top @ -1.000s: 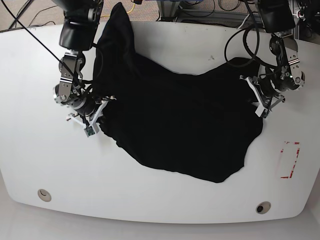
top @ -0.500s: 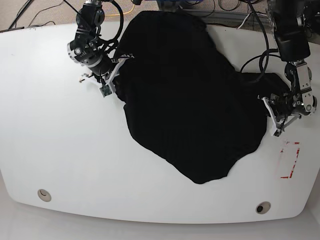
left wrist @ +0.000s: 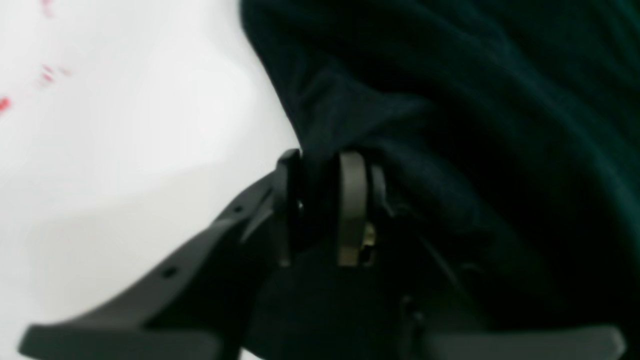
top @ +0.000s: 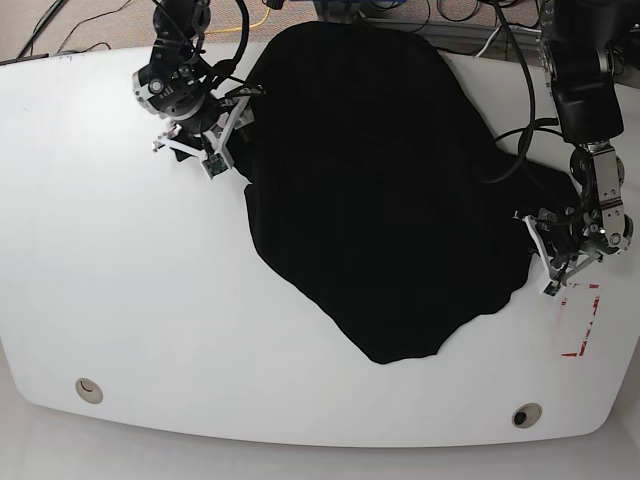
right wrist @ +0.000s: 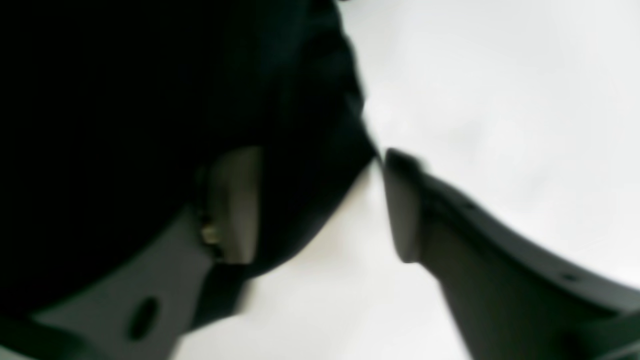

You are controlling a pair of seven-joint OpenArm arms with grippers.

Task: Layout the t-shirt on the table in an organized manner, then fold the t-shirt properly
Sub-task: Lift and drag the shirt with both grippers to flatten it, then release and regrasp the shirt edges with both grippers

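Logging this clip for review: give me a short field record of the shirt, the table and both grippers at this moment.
garment: black t-shirt, spread loosely, wrinkled, not folded
surface: white table
shirt placement: upper middle to right of the base view, one end tapering toward the near edge
left gripper: shut on the t-shirt edge, near the red tape mark
right gripper: open, one finger over the cloth edge, the other over bare table
fold progress: none yet

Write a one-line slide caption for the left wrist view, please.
Left gripper pinches the edge of the black t-shirt above the white table.
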